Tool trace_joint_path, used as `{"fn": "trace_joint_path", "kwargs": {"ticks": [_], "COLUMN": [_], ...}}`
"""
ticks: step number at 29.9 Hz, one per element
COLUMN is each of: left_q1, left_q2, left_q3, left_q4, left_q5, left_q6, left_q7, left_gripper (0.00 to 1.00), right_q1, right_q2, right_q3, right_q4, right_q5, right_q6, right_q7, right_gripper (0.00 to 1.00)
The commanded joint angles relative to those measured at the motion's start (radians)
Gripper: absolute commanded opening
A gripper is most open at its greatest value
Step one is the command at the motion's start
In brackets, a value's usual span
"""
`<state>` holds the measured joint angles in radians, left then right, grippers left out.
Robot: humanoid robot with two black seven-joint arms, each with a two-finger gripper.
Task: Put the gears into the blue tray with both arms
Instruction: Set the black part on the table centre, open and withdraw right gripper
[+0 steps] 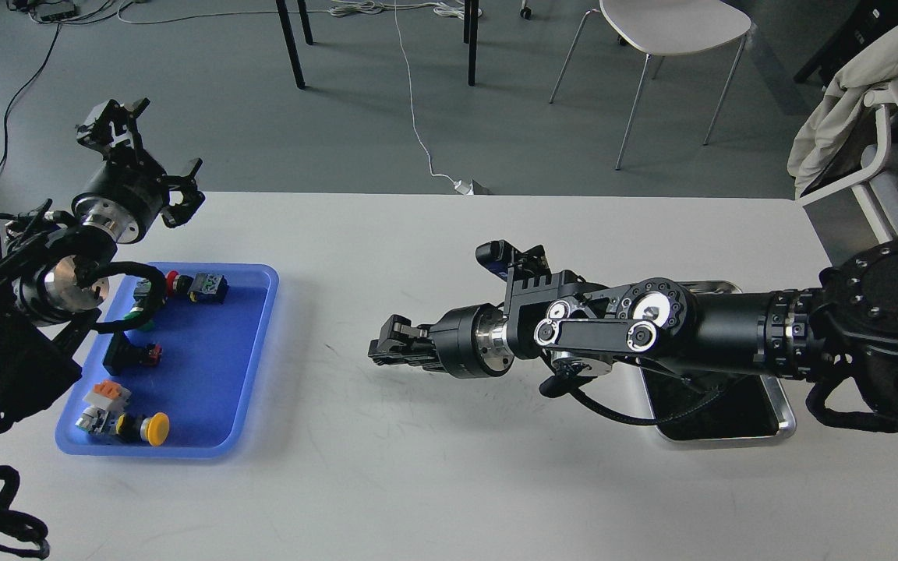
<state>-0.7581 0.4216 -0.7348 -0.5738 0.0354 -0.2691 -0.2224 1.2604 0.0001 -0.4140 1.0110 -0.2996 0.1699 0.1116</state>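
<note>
Our left end effector [139, 160] hangs spread above the rectangular bright blue plastic tray [250, 366]; our right end effector [387, 351] looks pressed together over the white worktop [433, 467].

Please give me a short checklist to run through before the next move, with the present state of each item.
1. Blue tray on the table, floor partly free: ok.
2. Gear held in the right hand: cannot tell; its fingers look closed and dark.
3. Left hand clear of the blue tray: ok; raised beyond its far end, open.
4. Gears in sight anywhere: not ok; none visible.
5. Silver tray contents: cannot tell; the right arm covers most of it.
6. Push-button switches occupy part of the blue tray: ok.
</note>
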Motion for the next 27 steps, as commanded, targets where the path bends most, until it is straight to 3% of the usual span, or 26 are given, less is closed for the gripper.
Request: {"fn": "trace_joint_path", "kwargs": {"ticks": [1, 11, 17, 20, 22, 27], "left_q1": [0.0, 0.002, 0.002, 0.002, 0.002, 0.002], "left_q2": [-0.003, -0.001, -0.001, -0.003, -0.004, -0.004], "left_q3": [-0.002, -0.003, -0.005, -0.003, -0.005, -0.003], "left_q4": [-0.001, -0.001, -0.001, -0.001, -0.001, 0.0], "left_q5": [0.0, 0.0, 0.0, 0.0, 0.0, -0.002], "left_q6": [0.001, 0.001, 0.001, 0.001, 0.001, 0.001], "left_q7": [-0.002, -0.002, -0.002, -0.002, -0.002, -0.002], "left_gripper": [0.98, 0.98, 0.98, 0.98, 0.98, 0.98], "right_q1": [-0.025, -0.061, -0.076, -0.079, -0.079, -0.079], "right_q2": [0.0, 0.0, 0.0, 0.0, 0.0, 0.0], "right_q3": [-0.002, -0.003, -0.003, -0.003, -0.003, -0.003], "right_q4": [0.0, -0.014, -0.031, -0.031, -0.031, -0.031], "right_q5": [-0.006, -0.019, -0.019, -0.018, -0.013, -0.004], "right_q6": [0.0, -0.001, -0.007, -0.01, -0.012, -0.018], "right_q7": [-0.004, -0.032, -0.04, -0.04, -0.04, -0.036], "right_gripper": [0.05, 0.1, 0.17, 0.28, 0.45, 0.71]}}
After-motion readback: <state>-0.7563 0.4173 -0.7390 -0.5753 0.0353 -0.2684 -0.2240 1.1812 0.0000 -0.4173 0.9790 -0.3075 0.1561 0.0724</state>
